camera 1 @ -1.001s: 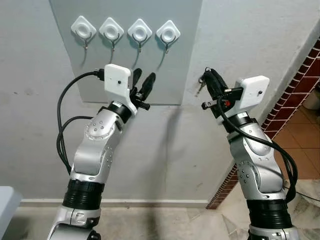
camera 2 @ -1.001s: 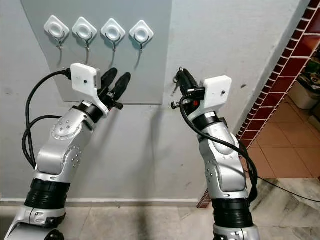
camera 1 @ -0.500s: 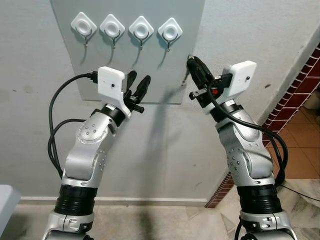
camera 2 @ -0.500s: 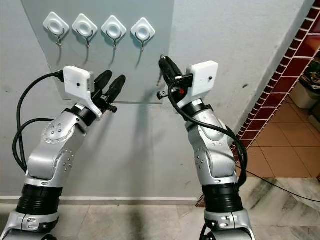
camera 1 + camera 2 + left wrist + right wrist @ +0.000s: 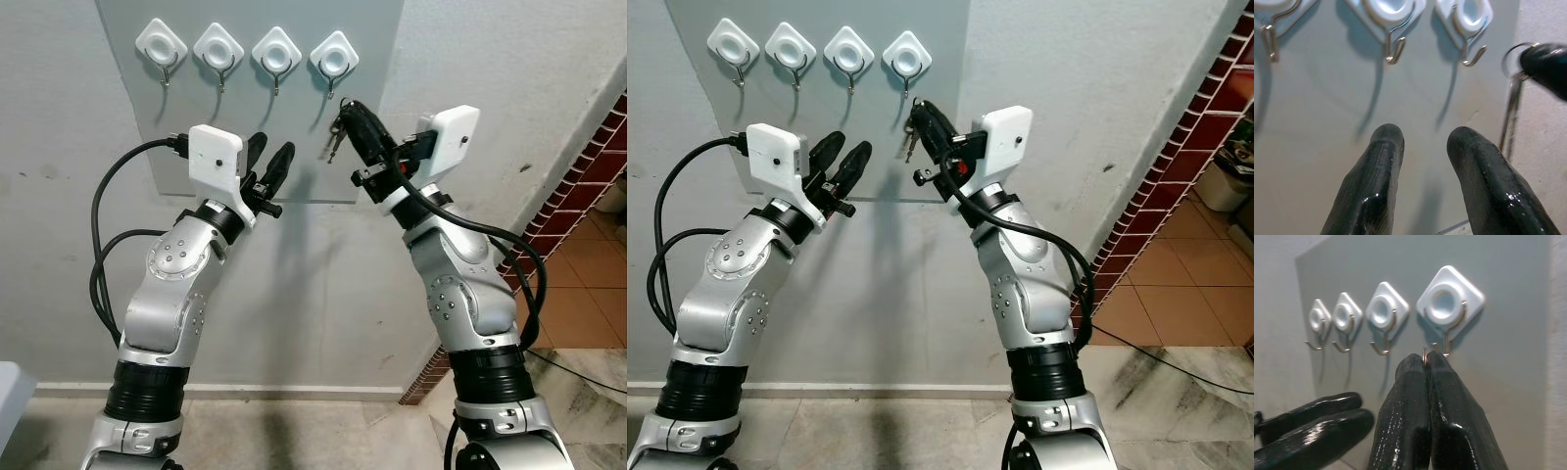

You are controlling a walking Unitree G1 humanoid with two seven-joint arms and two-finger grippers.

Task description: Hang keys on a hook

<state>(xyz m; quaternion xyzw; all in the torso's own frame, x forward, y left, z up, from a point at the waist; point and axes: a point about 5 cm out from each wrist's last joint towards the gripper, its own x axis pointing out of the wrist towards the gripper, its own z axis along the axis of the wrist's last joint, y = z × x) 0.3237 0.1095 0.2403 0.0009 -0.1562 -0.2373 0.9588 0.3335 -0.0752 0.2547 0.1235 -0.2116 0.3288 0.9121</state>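
Observation:
Four white diamond-shaped hooks sit in a row on a grey wall panel [image 5: 304, 113]. The rightmost hook [image 5: 334, 59] is nearest my right gripper [image 5: 346, 106], which is shut on the ring of a small bunch of keys [image 5: 333, 143]. The keys dangle just below and in front of that hook. In the right wrist view the shut fingertips [image 5: 1413, 364] sit right under the hook's wire [image 5: 1448, 340], with a sliver of the ring [image 5: 1424, 353] between them. My left gripper [image 5: 273, 145] is open and holds nothing, raised before the panel to the left of the keys [image 5: 1509, 110].
The other three hooks [image 5: 219, 46] are bare. A red brick strip [image 5: 578, 166] runs down the wall's corner on the right, with tiled floor [image 5: 588, 304] beyond it. A black cable [image 5: 108, 245] loops off my left wrist.
My right gripper has carried the keys left and upward, from beside the panel's right edge to just under the rightmost hook. The left gripper has hardly moved.

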